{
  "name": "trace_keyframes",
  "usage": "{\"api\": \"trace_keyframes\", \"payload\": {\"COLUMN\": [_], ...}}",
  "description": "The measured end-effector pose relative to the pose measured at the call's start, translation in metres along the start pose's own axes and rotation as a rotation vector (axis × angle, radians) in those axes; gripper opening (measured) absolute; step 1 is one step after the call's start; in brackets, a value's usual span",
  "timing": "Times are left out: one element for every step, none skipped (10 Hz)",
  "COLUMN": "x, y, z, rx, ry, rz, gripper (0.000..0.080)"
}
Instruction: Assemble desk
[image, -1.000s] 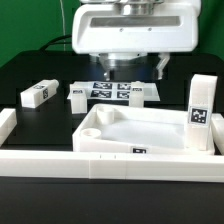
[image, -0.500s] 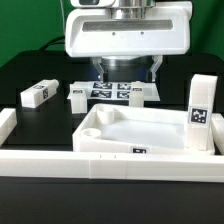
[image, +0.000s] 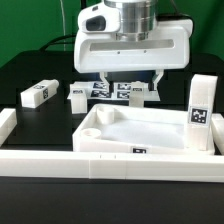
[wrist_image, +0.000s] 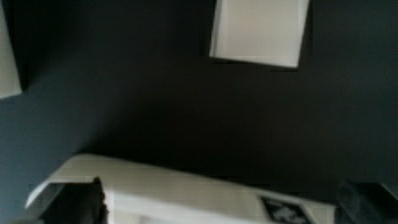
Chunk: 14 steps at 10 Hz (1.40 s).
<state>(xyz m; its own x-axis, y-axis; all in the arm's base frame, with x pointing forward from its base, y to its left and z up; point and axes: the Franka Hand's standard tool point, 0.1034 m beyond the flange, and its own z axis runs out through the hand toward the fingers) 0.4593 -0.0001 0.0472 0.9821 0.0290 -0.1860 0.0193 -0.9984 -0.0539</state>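
The desk top (image: 140, 128), a white tray with a raised rim, lies in the middle. One white leg (image: 203, 112) stands upright at its corner on the exterior view's right. Another leg (image: 37, 94) lies at the left, and two short legs (image: 78, 93) (image: 139, 93) lie by the marker board (image: 112, 90). My gripper (image: 131, 84) hangs open and empty above the marker board, behind the tray. In the wrist view the gripper (wrist_image: 217, 205) has its dark fingers (wrist_image: 71, 205) wide apart over a blurred white tagged piece (wrist_image: 196, 190). A white block (wrist_image: 260, 30) lies farther off.
Long white border rails run along the front (image: 110, 164) and the exterior view's left (image: 8, 120) of the black table. A white edge (wrist_image: 7, 60) shows at the side of the wrist view.
The gripper has shifted sideways and dropped lower over the marker board. Its spread fingers now show below the hand. The parts have not moved.
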Motion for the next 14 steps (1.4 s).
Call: {"api": "trace_keyframes", "payload": {"x": [-0.001, 0.004, -0.001, -0.004, -0.007, -0.007, -0.010, -0.010, -0.011, -0.011, -0.013, -0.021, -0.020, -0.023], "y": [-0.001, -0.002, -0.005, -0.008, -0.010, -0.012, -0.016, -0.012, -0.012, -0.012, -0.012, -0.010, -0.008, -0.008], "z": [-0.002, -0.003, -0.002, -0.002, -0.003, 0.000, 0.003, 0.004, 0.004, 0.005, 0.006, 0.006, 0.010, 0.014], "rx": [0.017, 0.021, 0.033, 0.041, 0.034, 0.018, 0.009, 0.020, 0.021, 0.021, 0.022, 0.029, 0.033, 0.036], "ry": [-0.084, -0.106, -0.182, -0.267, -0.339, -0.340, -0.348, -0.350, -0.362, -0.361, -0.370, -0.453, -0.499, -0.563], "rz": [0.001, -0.001, -0.003, 0.020, 0.085, 0.156, 0.196, 0.182, 0.184, 0.182, 0.182, 0.181, 0.184, 0.185], "gripper": [0.0649, 0.0649, 0.0649, 0.0649, 0.0649, 0.0649, 0.0649, 0.0649, 0.0649, 0.0649, 0.0649, 0.0649, 0.0649, 0.0649]}}
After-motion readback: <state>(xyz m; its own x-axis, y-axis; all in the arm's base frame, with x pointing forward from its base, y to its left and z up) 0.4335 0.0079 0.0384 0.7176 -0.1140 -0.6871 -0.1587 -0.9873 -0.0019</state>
